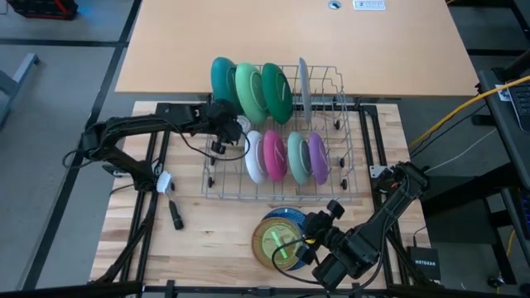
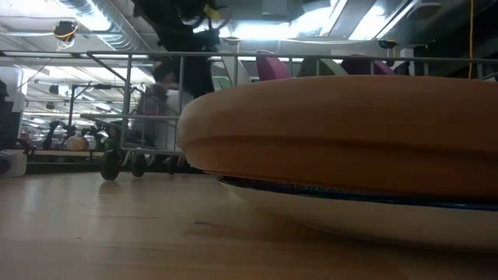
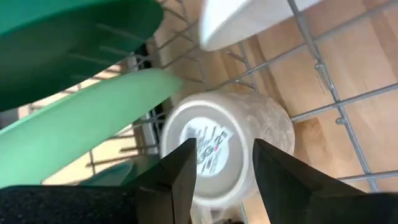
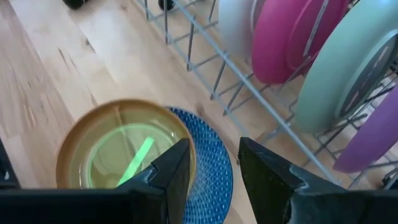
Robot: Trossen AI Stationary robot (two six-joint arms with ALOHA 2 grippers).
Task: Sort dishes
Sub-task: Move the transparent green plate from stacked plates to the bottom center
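A metal wire rack (image 1: 281, 132) holds dishes on edge. Teal (image 1: 224, 79), green (image 1: 248, 91), dark green (image 1: 277, 91) and grey (image 1: 303, 83) plates fill its far row; white (image 1: 255, 157), pink (image 1: 274, 156), pale green (image 1: 298, 157) and purple (image 1: 318, 157) ones its near row. A white cup stands upside down at the rack's left end. My left gripper (image 3: 224, 155) stands open just short of its base. A tan bowl (image 4: 124, 146) sits on a blue plate (image 4: 211, 180) near the table's front edge. My right gripper (image 4: 214, 158) hovers open over their right side.
The rack's wires (image 3: 323, 68) run close around the white cup and my left fingers. The green plate's edge (image 3: 93, 118) leans just beside them. Bare wooden table (image 1: 207, 232) lies left of the bowl stack. In the low view the tan bowl (image 2: 342, 132) fills the foreground.
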